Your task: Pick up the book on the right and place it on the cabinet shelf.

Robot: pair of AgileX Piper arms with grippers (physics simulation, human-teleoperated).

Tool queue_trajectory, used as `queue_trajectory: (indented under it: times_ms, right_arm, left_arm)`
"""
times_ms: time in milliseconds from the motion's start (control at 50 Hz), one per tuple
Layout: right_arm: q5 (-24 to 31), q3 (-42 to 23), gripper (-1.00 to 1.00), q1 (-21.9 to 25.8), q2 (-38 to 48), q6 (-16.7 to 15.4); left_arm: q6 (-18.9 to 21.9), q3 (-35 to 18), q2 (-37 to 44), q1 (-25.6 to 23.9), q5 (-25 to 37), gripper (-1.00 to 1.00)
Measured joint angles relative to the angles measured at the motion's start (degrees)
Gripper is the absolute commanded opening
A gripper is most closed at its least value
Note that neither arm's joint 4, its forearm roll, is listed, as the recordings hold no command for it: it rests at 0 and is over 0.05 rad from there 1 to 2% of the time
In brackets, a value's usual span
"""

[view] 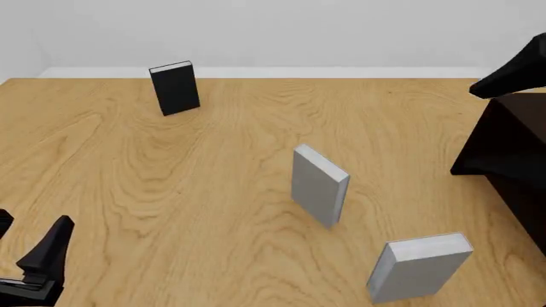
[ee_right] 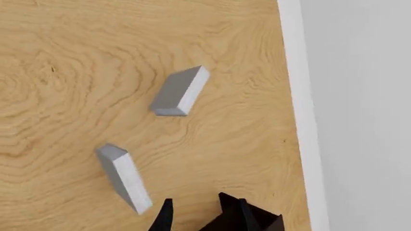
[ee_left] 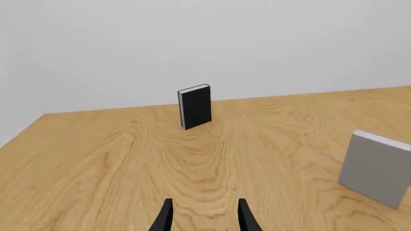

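Note:
The book on the right (view: 420,266) is a plain light-grey hardcover standing upright near the table's front right; it also shows in the right wrist view (ee_right: 125,178). The dark cabinet (view: 512,160) stands at the right edge, behind that book; its corner shows in the right wrist view (ee_right: 266,222). Its recess is too dark to make out. My right gripper (ee_right: 204,219) is open and empty, high above the table by the cabinet, well clear of the book. My left gripper (ee_left: 205,219) is open and empty, low at the front left (view: 32,224).
A second, near-identical grey book (view: 320,185) stands upright mid-table, also seen in the left wrist view (ee_left: 378,168) and the right wrist view (ee_right: 180,91). A black book (view: 174,87) stands at the far left, straight ahead of the left gripper (ee_left: 195,107). The right arm (view: 516,70) shows at the upper right.

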Motion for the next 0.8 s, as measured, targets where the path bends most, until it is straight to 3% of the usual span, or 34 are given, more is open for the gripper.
queue_trajectory:
  times_ms: [540, 800]
  right_arm:
    - [1.12, 9.61, 1.00, 2.41, 1.65, -9.19]
    - [1.18, 12.09, 1.00, 1.89, 2.36, -11.74]
  left_arm:
    - [0.42, 0.02, -0.05, -0.06, 0.21, 1.00]
    - [0.44, 0.02, -0.06, -0.14, 0.28, 1.00]
